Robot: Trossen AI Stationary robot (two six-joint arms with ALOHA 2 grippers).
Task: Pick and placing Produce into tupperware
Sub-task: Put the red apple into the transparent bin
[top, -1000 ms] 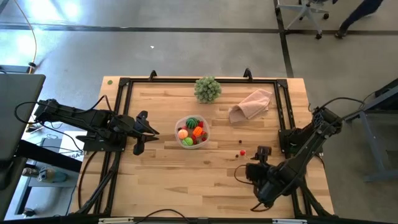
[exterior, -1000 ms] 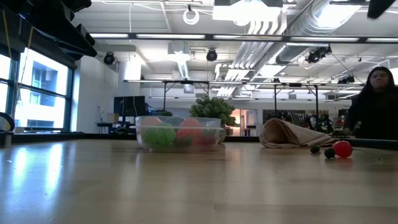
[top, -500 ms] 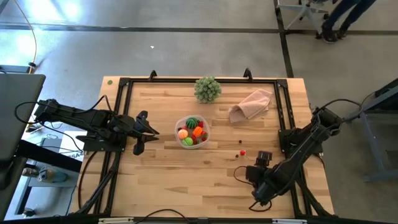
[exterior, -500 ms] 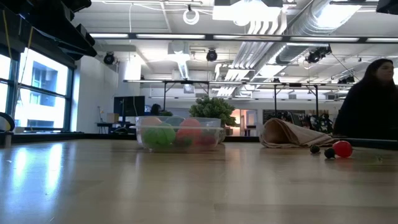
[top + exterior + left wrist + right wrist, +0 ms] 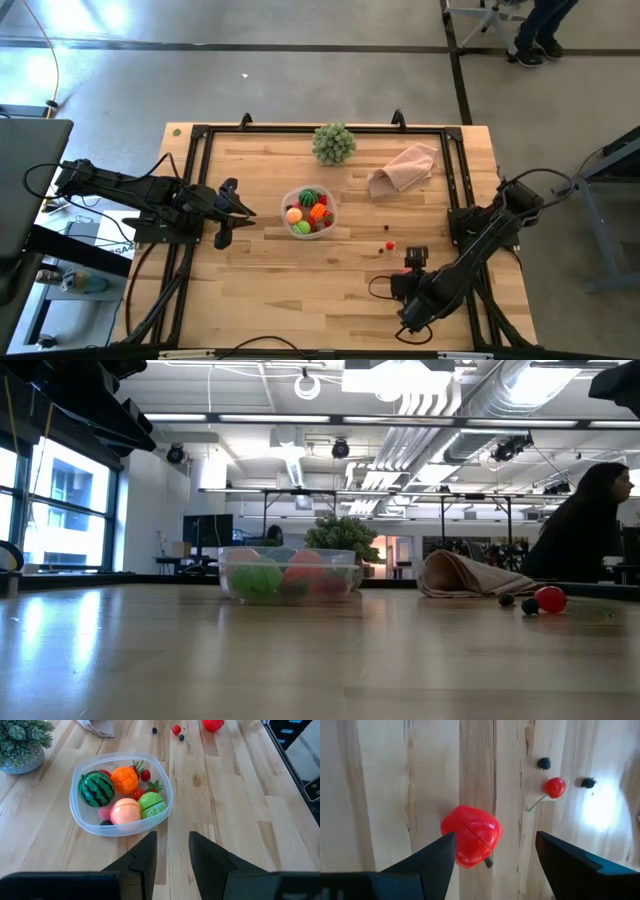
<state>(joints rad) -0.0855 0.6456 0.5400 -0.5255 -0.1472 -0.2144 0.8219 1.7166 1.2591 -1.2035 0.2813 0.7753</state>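
The clear tupperware [image 5: 330, 198] sits mid-table, holding the striped dark green [image 5: 96, 789], orange [image 5: 124, 779], pink [image 5: 125, 811] and light green [image 5: 151, 804] pieces. A red piece [image 5: 471, 836] lies on the wood to its right, with a red cherry [image 5: 554, 786] and two dark berries [image 5: 544, 763] beyond it. My right gripper [image 5: 495, 865] hovers open over the table; the red piece shows between its fingers. My left gripper [image 5: 172, 855] waits mostly shut to the left of the tupperware [image 5: 73, 805].
A pale green leafy ball in a pot [image 5: 334, 143] stands at the far edge. The pinkish-beige cloth [image 5: 404, 167] lies right of it. A dark frame [image 5: 198, 160] borders the table. Bare wood spans the near half. A person [image 5: 590, 525] is in the room behind.
My right gripper has come down, staying open over the red piece. The produce and the tupperware have kept still. The person behind the table has shifted.
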